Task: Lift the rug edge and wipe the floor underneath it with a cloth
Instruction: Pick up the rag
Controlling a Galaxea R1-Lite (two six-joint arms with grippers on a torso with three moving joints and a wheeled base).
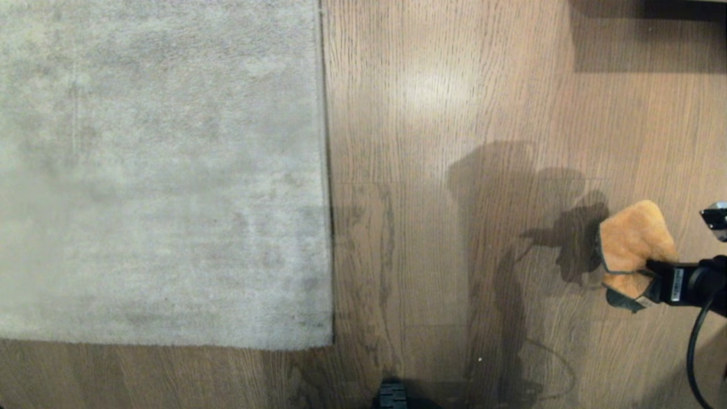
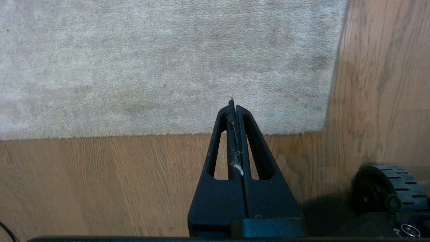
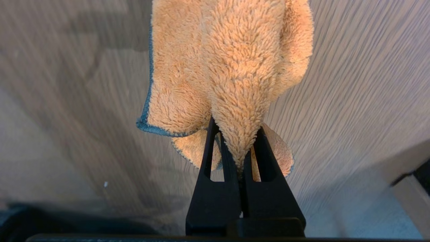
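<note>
The cloth (image 1: 631,241) hangs bunched at the right edge of the head view, well clear of the rug edge (image 1: 325,170), which lies flat at centre-left (not yet lifted). The right pincer (image 1: 644,284) is clamped on a fold of it, reaching in level from the right above the floor (image 1: 431,227). The left pincer (image 2: 234,111) is pressed together, empty, pointing toward the rug's near edge.

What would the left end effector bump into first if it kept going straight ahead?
Probably the rug. The shut left end effector points over bare floor toward the rug's near edge, though its height above them is unclear.
</note>
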